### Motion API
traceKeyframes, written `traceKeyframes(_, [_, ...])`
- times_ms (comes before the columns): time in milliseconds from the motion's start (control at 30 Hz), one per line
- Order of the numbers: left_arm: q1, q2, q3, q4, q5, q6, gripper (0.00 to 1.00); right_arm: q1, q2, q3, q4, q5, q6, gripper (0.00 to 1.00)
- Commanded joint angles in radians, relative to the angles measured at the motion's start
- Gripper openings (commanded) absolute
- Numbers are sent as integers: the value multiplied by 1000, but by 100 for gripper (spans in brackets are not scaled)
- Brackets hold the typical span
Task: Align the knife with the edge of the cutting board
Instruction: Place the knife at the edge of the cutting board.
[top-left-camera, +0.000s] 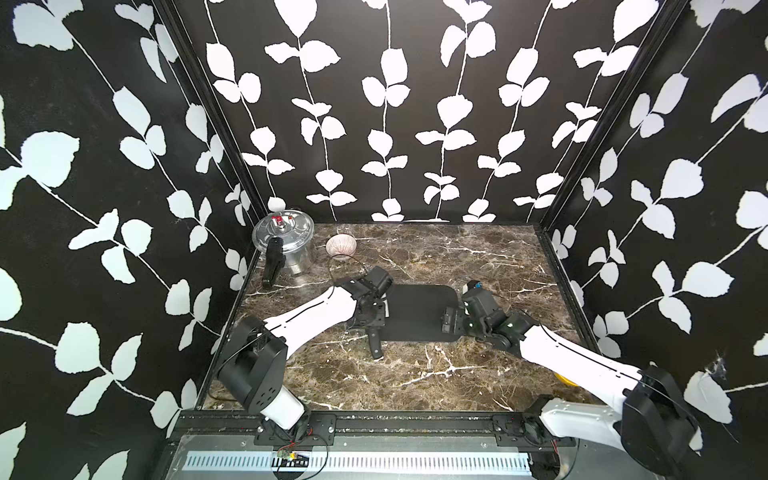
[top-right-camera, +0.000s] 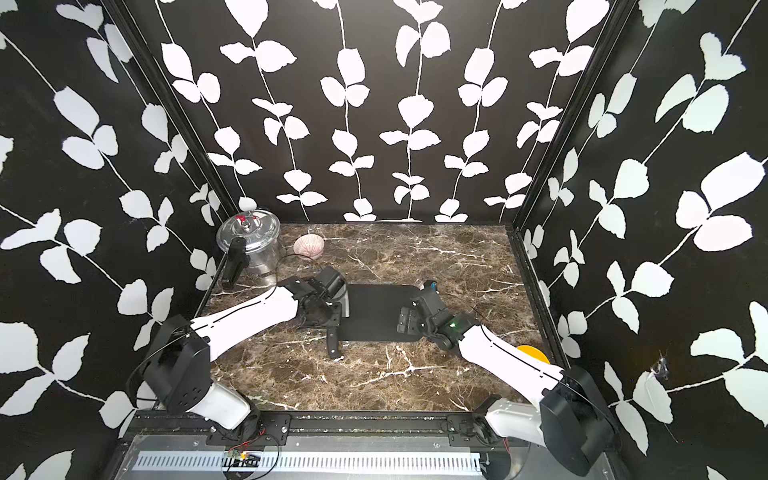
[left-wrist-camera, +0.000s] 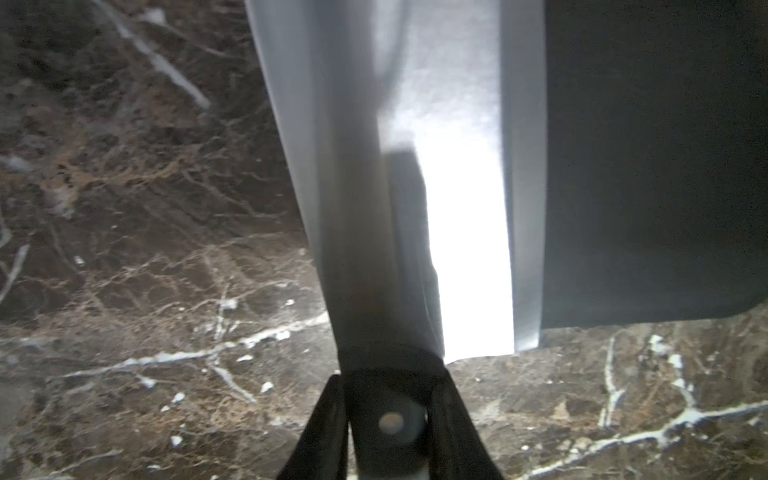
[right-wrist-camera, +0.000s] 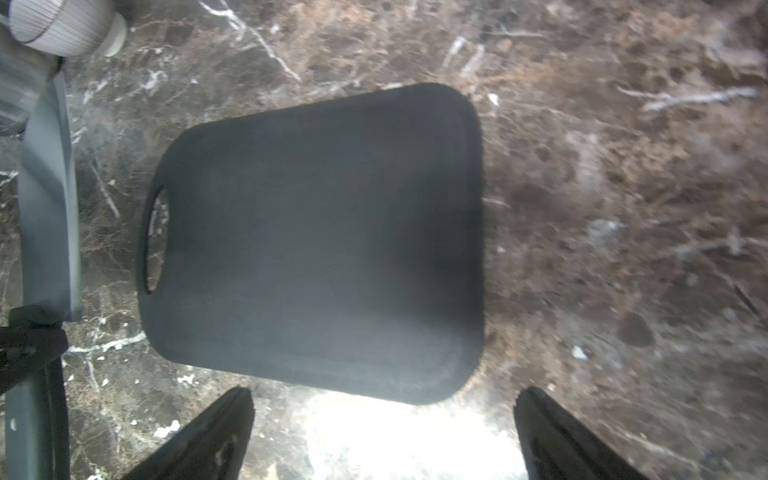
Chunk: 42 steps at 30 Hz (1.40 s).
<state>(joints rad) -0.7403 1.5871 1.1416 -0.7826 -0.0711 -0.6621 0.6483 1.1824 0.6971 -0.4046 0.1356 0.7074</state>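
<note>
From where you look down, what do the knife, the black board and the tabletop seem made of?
Knife: likely steel, the silver blade glares white under light. Cutting board: probably plastic, matte black, no grain or shine. Table: brown marble look with white veins, maybe only printed.

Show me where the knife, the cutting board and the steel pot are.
knife (left-wrist-camera: 465, 228): left wrist view, on the flat of the blade.
cutting board (top-left-camera: 419, 312): a top view, middle of its bare surface.
steel pot (top-left-camera: 293, 233): a top view, on its lid.
</note>
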Motion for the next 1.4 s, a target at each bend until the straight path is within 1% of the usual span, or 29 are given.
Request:
traceKeyframes(0, [-71, 69, 73, 12, -18, -53, 26, -28, -63, -42, 14, -25, 25, 100])
traceKeyframes(167, [-166, 203, 202, 27, -14, -100, 26, -85, -134, -92, -10, -61, 16, 100])
traceKeyframes(300, [-220, 311, 323, 31, -4, -127, 26, -125, -191, -116, -34, -84, 3, 100])
traceKeyframes(467, [-266, 422, 459, 15, 8, -142, 27, -177, -251, -138, -65, -116, -19, 100])
traceKeyframes(600, [-291, 483, 530, 1, 11, -154, 27, -237, -290, -163, -67, -166, -29, 100])
traceKeyframes(767, [-317, 535, 596, -23, 15, -157, 27, -279, -310, -174, -69, -200, -36, 100])
traceKeyframes(933, [-327, 576, 654, -65, 10, -157, 27, -299, -324, -184, -68, -218, -38, 100])
traceKeyframes(1367, [-336, 623, 692, -90, 20, -180, 27, -318, -337, -191, -84, -229, -54, 100])
